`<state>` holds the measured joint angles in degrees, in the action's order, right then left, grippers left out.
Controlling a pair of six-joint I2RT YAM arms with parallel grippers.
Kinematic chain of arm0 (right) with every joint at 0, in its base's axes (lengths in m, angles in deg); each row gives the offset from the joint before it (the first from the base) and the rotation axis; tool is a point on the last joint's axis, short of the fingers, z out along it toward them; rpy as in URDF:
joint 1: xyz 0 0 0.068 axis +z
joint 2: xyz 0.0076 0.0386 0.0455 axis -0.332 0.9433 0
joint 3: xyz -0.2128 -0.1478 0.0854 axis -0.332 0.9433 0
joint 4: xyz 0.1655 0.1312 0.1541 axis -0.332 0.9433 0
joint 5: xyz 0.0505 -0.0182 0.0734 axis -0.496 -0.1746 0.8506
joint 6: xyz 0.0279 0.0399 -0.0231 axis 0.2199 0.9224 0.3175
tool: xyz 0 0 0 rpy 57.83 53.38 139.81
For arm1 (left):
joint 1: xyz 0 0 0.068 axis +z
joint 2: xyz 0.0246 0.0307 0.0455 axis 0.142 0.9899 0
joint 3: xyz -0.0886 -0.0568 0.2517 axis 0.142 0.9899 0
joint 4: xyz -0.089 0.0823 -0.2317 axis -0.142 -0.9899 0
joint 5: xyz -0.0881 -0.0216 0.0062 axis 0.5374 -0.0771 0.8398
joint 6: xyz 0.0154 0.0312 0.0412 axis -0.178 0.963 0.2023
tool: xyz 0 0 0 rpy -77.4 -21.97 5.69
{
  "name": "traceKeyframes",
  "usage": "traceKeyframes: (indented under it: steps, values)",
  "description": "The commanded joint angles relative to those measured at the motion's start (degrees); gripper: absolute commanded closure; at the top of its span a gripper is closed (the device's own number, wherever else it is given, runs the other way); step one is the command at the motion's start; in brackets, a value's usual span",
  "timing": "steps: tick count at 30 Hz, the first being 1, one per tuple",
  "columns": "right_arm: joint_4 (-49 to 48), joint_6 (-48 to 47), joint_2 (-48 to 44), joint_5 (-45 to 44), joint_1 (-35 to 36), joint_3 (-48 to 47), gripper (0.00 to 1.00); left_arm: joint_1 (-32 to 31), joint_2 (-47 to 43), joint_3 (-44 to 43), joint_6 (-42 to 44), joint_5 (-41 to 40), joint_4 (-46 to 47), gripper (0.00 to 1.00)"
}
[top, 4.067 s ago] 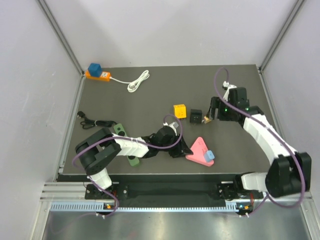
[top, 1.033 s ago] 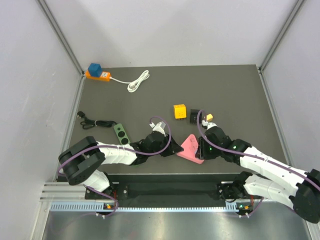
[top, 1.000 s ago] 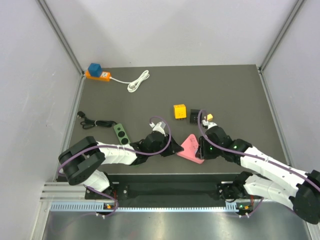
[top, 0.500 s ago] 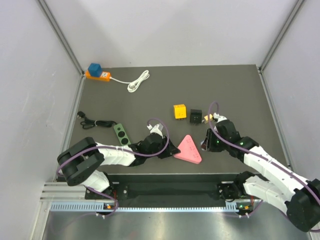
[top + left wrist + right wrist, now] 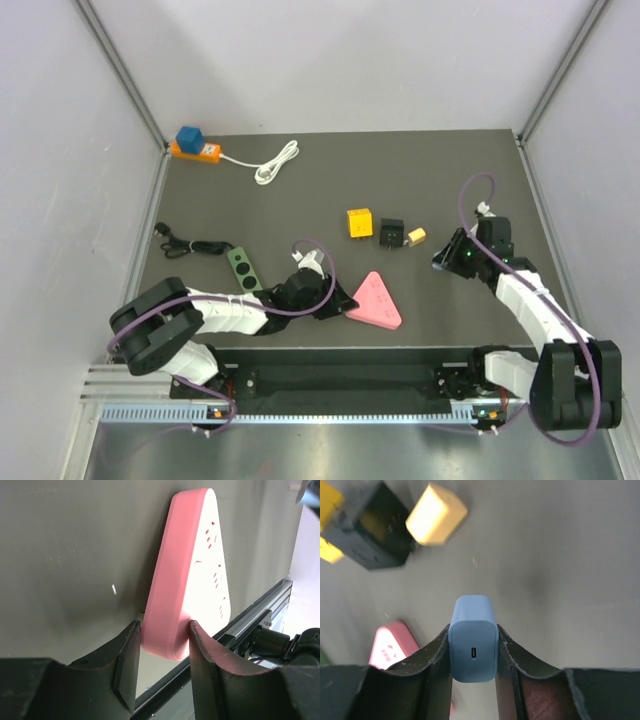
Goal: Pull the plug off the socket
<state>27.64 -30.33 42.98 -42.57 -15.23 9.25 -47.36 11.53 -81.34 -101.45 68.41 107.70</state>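
The pink triangular socket (image 5: 373, 299) lies flat near the table's front edge, with no plug in it. My left gripper (image 5: 336, 303) is shut on its left corner; in the left wrist view both fingers press the socket's pink rim (image 5: 167, 625). My right gripper (image 5: 447, 257) is shut on the light blue plug (image 5: 473, 636), a small charger block with a USB-C port facing the camera. It holds the plug above the table, well to the right of the socket. The socket shows small at the lower left of the right wrist view (image 5: 390, 647).
A yellow cube (image 5: 359, 222), a black adapter (image 5: 391, 232) and a small yellow plug (image 5: 416, 236) lie mid-table. A green power strip (image 5: 241, 264) with black cord lies left. An orange strip with a blue plug (image 5: 192, 145) and white cord sits at the far left back.
The right gripper pulled the blue plug out of the pink socket and carried it up and to the right. The left gripper stayed on the socket, which shifted slightly left.
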Motion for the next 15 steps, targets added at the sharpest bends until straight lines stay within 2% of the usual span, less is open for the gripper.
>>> traceKeyframes:
  steps: [1,6,11,15]
  values:
    - [-11.6,1.19,1.96,9.39,-5.55,-0.59,0.98,-0.63,0.92,3.16,3.78,-2.23,-12.05,1.0]
    - [-16.56,1.2,8.37,12.3,-6.54,-1.63,0.92,-0.81,1.88,2.82,3.86,-1.17,-10.82,1.0]
    - [-18.41,-1.79,15.22,10.38,-7.68,-3.92,0.84,-1.07,1.45,2.9,3.86,-0.82,-11.16,1.0]
    - [-19.37,-4.86,16.99,8.53,-8.21,-4.98,0.77,-1.25,0.04,2.64,4.13,-0.91,-12.48,1.0]
